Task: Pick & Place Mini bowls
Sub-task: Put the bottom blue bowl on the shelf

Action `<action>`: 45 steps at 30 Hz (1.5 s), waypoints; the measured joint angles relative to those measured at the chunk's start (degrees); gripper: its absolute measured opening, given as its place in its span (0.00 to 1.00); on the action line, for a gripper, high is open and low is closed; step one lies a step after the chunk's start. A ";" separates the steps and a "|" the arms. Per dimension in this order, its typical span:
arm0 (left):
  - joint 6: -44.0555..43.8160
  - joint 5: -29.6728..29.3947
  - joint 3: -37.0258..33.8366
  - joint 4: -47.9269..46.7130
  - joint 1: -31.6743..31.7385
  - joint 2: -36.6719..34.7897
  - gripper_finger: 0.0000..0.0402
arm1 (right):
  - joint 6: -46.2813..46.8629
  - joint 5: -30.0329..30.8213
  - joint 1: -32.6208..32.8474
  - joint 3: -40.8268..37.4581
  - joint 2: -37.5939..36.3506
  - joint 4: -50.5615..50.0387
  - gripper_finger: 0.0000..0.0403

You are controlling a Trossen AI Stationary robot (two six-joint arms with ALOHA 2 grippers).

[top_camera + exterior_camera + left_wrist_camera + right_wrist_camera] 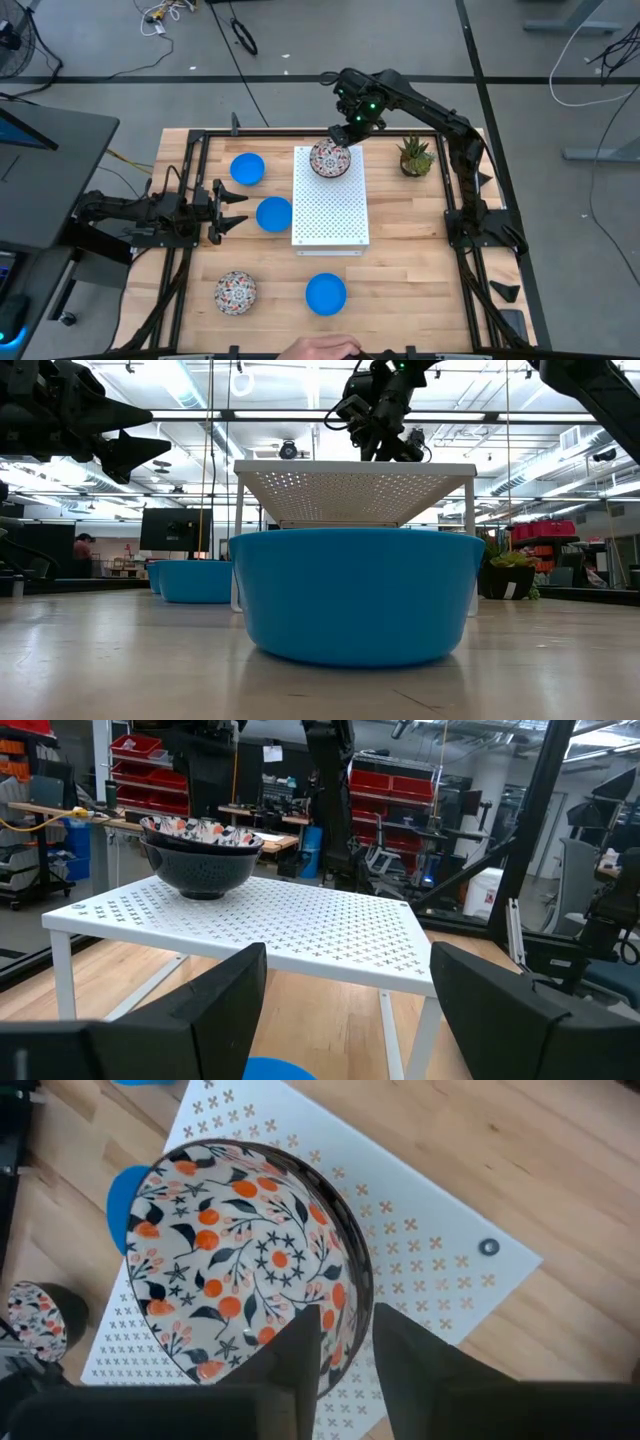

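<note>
Floral bowl (330, 159) upright on board (331, 215), others on table

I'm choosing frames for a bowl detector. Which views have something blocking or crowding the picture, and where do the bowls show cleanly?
Low view: one blue bowl fills the foreground, hiding the middle of the table. Left wrist view: the left gripper has dark fingers crowding the bottom. Right wrist view: the right gripper overlaps the floral bowl. High view: bowls show evenly lit and unblocked, except the one on the board, partly covered by the right gripper.
</note>
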 joint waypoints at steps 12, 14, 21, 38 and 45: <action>0.00 0.00 0.00 0.00 0.00 0.01 0.72 | -3.43 0.01 -0.02 0.00 -3.04 3.06 0.25; 0.02 0.00 -0.01 0.00 0.00 0.01 0.72 | -4.67 0.01 0.04 0.00 -3.74 2.80 0.25; 0.00 0.00 -0.02 0.00 0.00 0.02 0.72 | -7.99 3.37 2.39 0.00 -6.28 -0.99 0.25; 0.00 0.00 -0.01 0.00 0.00 0.01 0.72 | -8.25 6.20 12.12 0.00 -10.97 -6.17 0.25; 0.00 0.00 -0.01 0.00 0.00 0.02 0.72 | -5.86 6.05 17.80 0.00 -12.27 -6.17 0.25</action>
